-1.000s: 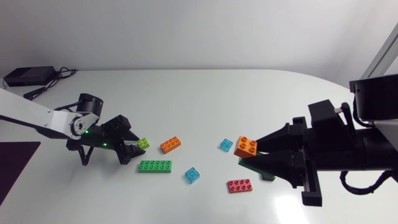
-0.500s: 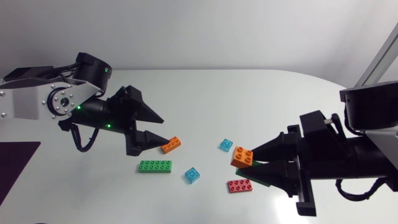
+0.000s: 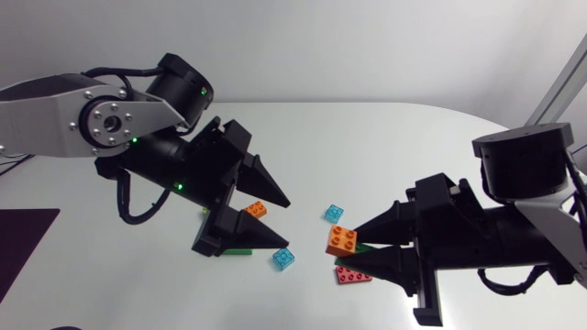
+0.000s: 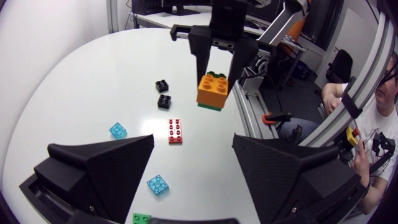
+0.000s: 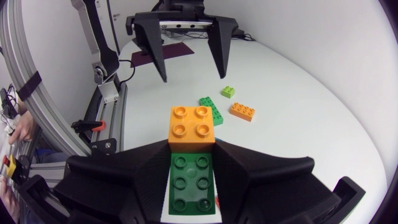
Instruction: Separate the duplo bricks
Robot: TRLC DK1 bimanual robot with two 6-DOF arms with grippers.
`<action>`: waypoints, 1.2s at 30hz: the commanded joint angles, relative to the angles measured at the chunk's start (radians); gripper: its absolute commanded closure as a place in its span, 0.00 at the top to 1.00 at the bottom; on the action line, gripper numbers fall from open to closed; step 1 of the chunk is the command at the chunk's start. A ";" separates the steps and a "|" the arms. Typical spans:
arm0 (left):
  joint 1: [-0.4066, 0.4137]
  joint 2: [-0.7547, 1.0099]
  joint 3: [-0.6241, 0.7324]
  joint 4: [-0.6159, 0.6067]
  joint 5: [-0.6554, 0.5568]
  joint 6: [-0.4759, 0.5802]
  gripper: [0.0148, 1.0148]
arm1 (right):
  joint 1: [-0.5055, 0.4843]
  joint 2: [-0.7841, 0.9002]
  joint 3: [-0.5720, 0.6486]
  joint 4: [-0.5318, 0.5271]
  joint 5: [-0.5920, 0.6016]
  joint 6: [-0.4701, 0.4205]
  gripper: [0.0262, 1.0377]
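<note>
Left pincer (image 3: 290,225) has risen, gaping wide; right pincer (image 3: 347,247) grips the orange-green stack (image 3: 341,239) (held aloft).

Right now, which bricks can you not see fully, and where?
- Head view: left gripper covers most of the lime brick and the long green brick.
- Head view: right gripper hides the black bricks.
- Right wrist view: held orange brick blocks part of the long green brick.

A white surface (image 3: 385,137) with a rounded corner at the upper right fills the head view. A dark purple mat (image 3: 18,252) lies flat at its lower left.
</note>
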 commanded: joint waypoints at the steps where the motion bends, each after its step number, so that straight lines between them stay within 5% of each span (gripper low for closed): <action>1: -0.031 0.021 0.031 -0.019 0.018 0.033 0.85 | 0.010 0.019 -0.023 0.021 0.006 -0.012 0.27; 28: -0.174 0.132 0.119 -0.028 0.023 -0.009 0.82 | 0.056 0.053 -0.014 0.062 0.001 -0.001 0.27; 33: -0.177 0.135 0.122 -0.025 0.021 -0.009 0.79 | 0.082 0.038 -0.020 0.059 0.009 0.012 0.27; 36: -0.177 0.143 0.119 -0.025 0.021 -0.007 0.66 | 0.085 0.030 -0.025 0.059 0.012 0.015 0.27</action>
